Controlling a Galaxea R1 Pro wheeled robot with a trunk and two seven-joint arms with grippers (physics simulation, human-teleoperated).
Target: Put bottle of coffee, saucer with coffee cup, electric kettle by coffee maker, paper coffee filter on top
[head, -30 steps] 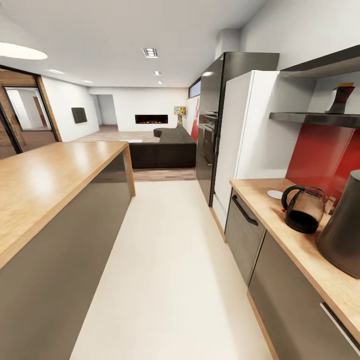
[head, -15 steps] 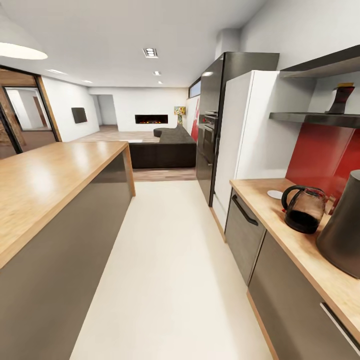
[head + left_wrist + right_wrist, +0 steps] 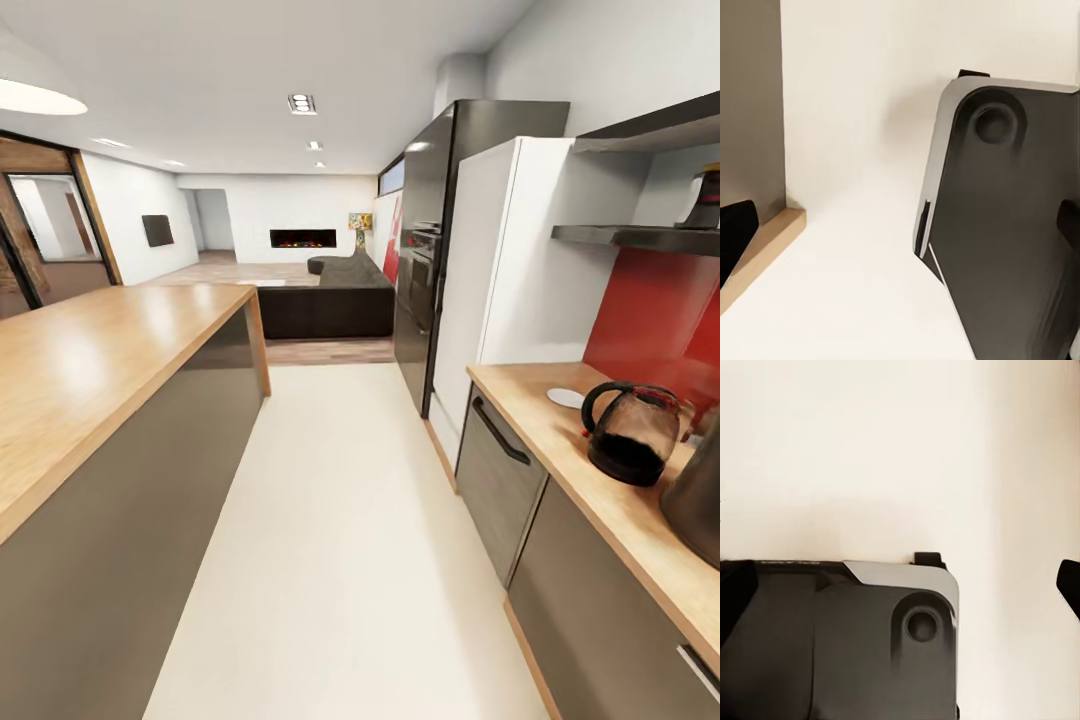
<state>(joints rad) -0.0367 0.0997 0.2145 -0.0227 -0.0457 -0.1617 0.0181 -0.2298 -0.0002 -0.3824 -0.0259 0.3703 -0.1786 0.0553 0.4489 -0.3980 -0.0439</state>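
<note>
Wood-topped kitchen counter (image 3: 560,440) along our right carries a small white saucer (image 3: 566,397) near its far end, a glass-bodied electric kettle with black handle (image 3: 632,432) beside it, and a dark grey coffee maker (image 3: 700,490) at the near edge. Both grippers' jaws: wide open and empty.

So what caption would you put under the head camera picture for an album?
Kitchen aisle from the robot's head: glass kettle and white saucer on the right countertop, island left, lounge beyond.
</note>
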